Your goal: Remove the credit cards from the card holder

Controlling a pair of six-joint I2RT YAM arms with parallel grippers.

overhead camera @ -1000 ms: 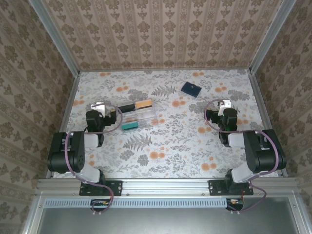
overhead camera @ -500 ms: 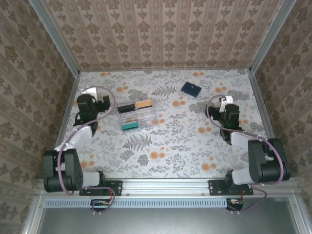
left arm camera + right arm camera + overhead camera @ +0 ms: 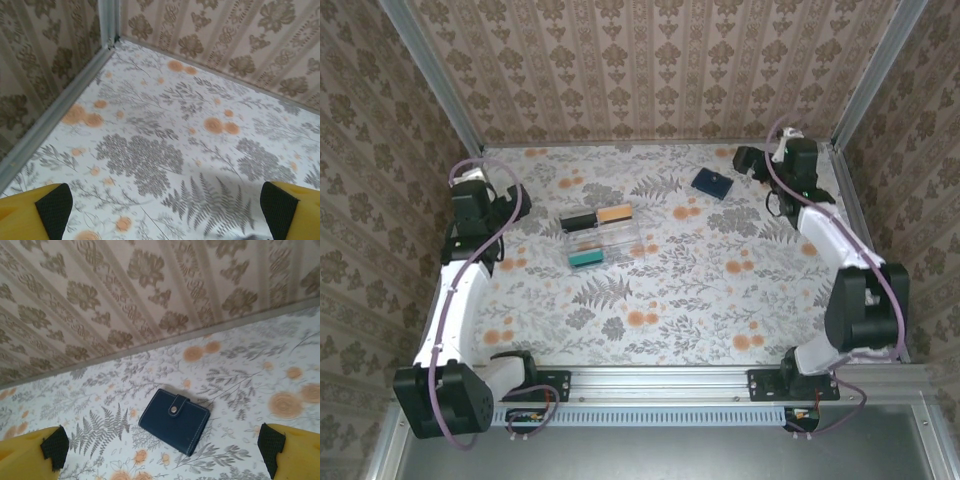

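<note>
Left claw (image 3: 162, 207): spread wide and empty, its yellow fingers (image 3: 25, 212) with black pads at the lower corners of the left wrist view, over bare floral desk (image 3: 150, 150) near the far-left corner of the enclosure. Right claw (image 3: 162, 450): likewise spread wide, gripping nothing, hovering at the far right of the desk and facing the card holder (image 3: 175, 421). The card holder, dark navy, lies flat and closed on the desk near the back wall, right of centre, with a studded tab folded over its front. In the right wrist view it sits between the claw's fingers, apart from both. Left of centre stands a clear plastic tray (image 3: 632, 240) with a teal block (image 3: 586, 258) in its near-left part. A black piece (image 3: 582, 220) and a tan-orange piece (image 3: 614, 213) lie end to end along its far edge; whether these are cards cannot be told.
</note>
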